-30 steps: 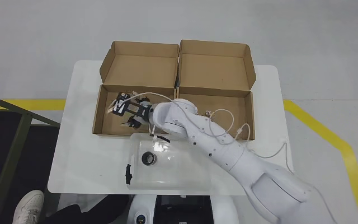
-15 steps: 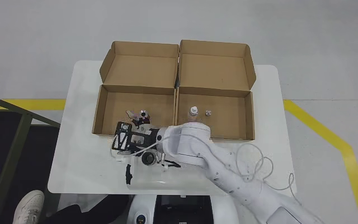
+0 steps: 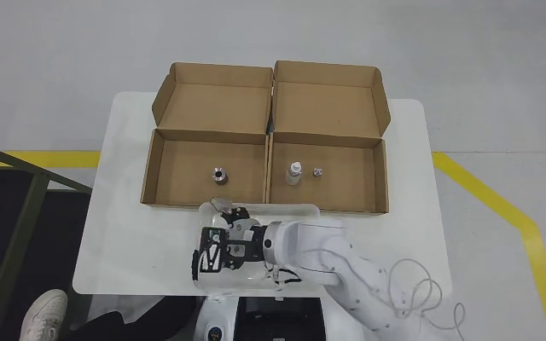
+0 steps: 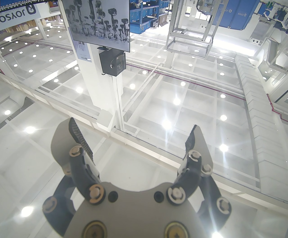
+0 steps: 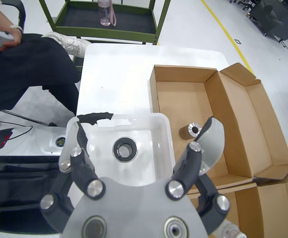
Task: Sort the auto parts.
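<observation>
We set the dial on the top view, with 12 at the far edge of the white table (image 3: 128, 170).

Two open cardboard boxes sit at 12, side by side and touching along their shared wall, lids folded back. The left box (image 3: 175, 166), toward 11, holds one metal cylinder (image 3: 220, 176) about mid-floor. The right wrist view shows its bored end face. The right box (image 3: 350, 175), toward 1, holds a white part (image 3: 293, 173) and a small grey part (image 3: 316, 171). Both are near its 9 o'clock wall, just beside each other but not touching.

A white tray (image 3: 294, 207) lies at 6, just beside the boxes' near walls. A black ring (image 5: 124, 149) lies flat on the tray floor, in its 9 o'clock half. A strip of black tape (image 5: 94, 117) sits on the tray's 9 o'clock rim.

The right gripper (image 3: 212, 249) hangs over the tray's 9 o'clock end, pincer wide, gripping nothing. From its own wrist we see the ring between the two fingers (image 5: 81, 135), and both fingers are clear of it. The cylinder is well apart from the gripper, over the box wall.

The left gripper (image 4: 133, 125) points up at a lit ceiling, pincer wide, gripping nothing.

Off the table at 9 we mark a green cart (image 5: 103, 29) with a pink bottle (image 5: 105, 13) on it. A yellow floor line (image 3: 478, 187) runs at 3.
</observation>
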`<state>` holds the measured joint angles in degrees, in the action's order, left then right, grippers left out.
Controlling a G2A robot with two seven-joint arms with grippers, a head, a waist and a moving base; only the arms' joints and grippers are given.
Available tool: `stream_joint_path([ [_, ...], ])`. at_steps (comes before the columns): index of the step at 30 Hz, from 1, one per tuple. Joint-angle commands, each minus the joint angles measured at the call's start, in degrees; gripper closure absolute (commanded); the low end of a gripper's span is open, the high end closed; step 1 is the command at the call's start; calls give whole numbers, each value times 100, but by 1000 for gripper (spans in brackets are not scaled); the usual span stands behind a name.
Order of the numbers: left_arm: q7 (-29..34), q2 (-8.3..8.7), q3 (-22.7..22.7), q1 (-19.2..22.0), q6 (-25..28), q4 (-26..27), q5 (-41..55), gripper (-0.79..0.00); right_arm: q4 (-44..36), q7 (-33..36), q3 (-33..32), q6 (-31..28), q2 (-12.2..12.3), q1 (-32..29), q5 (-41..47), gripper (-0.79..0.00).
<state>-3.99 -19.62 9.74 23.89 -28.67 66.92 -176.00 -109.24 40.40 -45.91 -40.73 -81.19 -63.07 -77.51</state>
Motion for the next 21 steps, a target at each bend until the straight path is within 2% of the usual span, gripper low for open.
stream_joint_path([
  [1,0,0,0,0,0,0,0,-785,-2,-57,-11,-103,35,-83,-92,-785],
  [12,0,0,0,0,0,0,0,-785,270,-353,-4,-192,156,-293,-685,-785],
  [21,0,0,0,0,0,0,0,-785,649,-408,132,88,159,-207,-1072,-785],
])
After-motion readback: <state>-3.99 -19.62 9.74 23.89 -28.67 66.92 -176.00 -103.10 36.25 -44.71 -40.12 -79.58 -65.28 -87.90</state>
